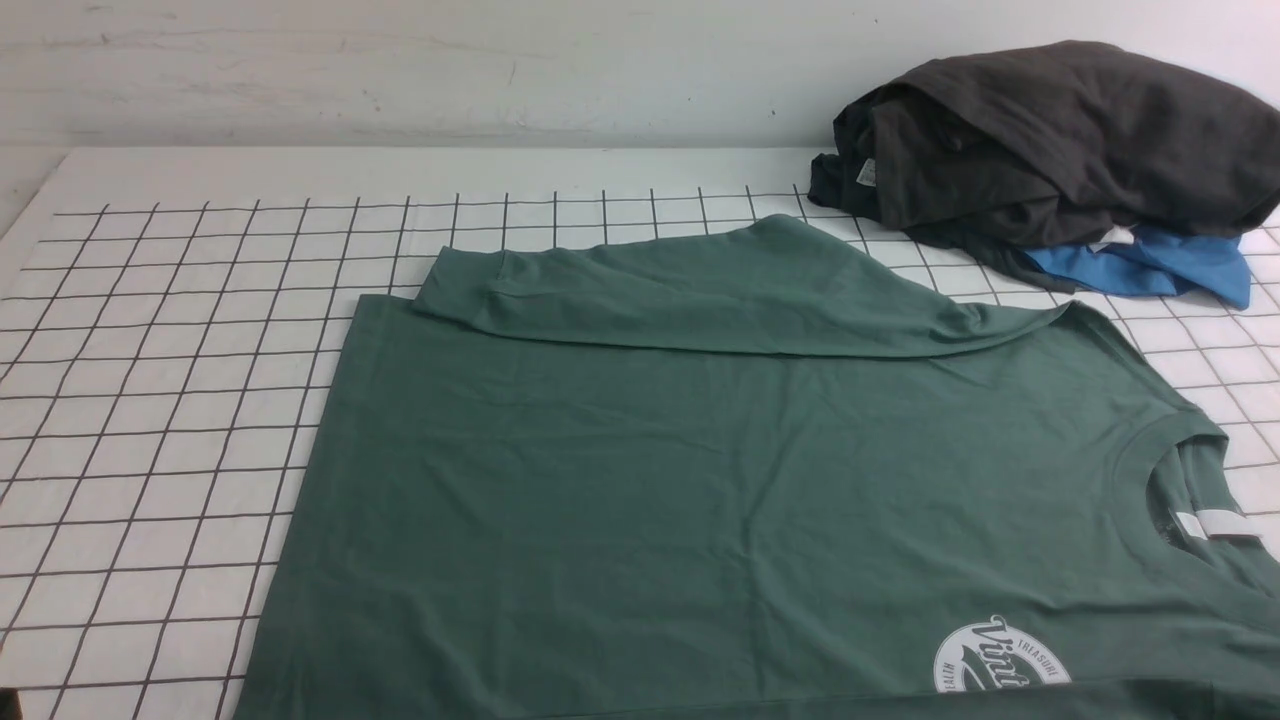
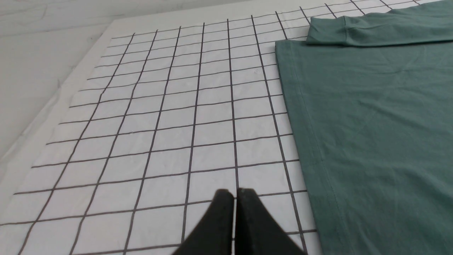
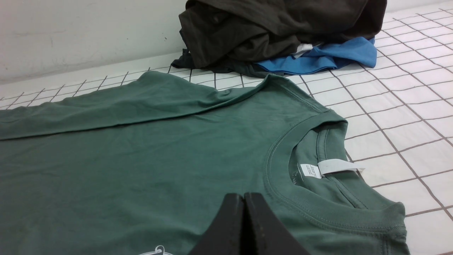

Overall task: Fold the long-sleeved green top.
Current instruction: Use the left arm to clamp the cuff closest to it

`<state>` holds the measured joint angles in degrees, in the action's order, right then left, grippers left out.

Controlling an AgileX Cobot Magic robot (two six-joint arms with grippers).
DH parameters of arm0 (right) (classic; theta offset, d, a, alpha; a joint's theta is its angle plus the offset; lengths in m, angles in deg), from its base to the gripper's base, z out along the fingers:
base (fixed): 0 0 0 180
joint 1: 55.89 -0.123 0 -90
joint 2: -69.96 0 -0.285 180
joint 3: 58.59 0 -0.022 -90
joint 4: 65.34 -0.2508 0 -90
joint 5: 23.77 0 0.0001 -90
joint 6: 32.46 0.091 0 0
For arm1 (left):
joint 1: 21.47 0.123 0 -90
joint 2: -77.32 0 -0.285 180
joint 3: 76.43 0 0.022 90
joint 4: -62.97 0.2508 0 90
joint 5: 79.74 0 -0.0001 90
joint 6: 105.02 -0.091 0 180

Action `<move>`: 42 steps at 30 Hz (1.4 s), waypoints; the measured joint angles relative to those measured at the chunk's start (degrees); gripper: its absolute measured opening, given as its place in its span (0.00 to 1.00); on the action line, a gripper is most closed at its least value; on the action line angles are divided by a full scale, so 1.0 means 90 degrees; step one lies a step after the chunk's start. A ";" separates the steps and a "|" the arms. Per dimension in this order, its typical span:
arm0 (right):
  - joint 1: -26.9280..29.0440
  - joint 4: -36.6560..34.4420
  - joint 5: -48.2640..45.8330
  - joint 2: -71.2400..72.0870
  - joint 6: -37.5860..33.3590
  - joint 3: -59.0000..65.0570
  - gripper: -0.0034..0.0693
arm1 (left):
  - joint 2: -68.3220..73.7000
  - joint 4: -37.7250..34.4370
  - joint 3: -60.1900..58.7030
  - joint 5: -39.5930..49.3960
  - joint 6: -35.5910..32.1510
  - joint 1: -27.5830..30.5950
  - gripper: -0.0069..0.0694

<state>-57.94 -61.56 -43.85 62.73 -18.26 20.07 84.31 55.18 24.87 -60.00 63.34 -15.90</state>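
A lab bench — grid-marked tabletop (image 1: 150,400) (plain white wall (image 1: 400,70)).

A dark grey garment (image 1: 1060,140) lies heaped over blue cloth (image 1: 1160,265) on the gridded table cover (image 1: 150,400).

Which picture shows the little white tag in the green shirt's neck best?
The right wrist view: the white tag is close and whole. The front view shows it small; the left wrist view misses it.
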 joint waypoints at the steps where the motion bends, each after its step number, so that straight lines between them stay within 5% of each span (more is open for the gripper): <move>1: 0.0000 0.0000 0.0000 0.0000 0.0000 0.0000 0.03 | 0.0000 0.0000 0.0000 0.0000 0.0000 0.0000 0.08; 42: 0.0000 0.0000 0.0000 0.0000 0.0049 0.0000 0.03 | 0.0000 -0.0211 0.0000 -0.0094 -0.0095 0.0000 0.08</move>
<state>-57.94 -61.56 -43.85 62.73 -17.82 20.07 84.31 53.28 24.87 -60.85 62.48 -15.90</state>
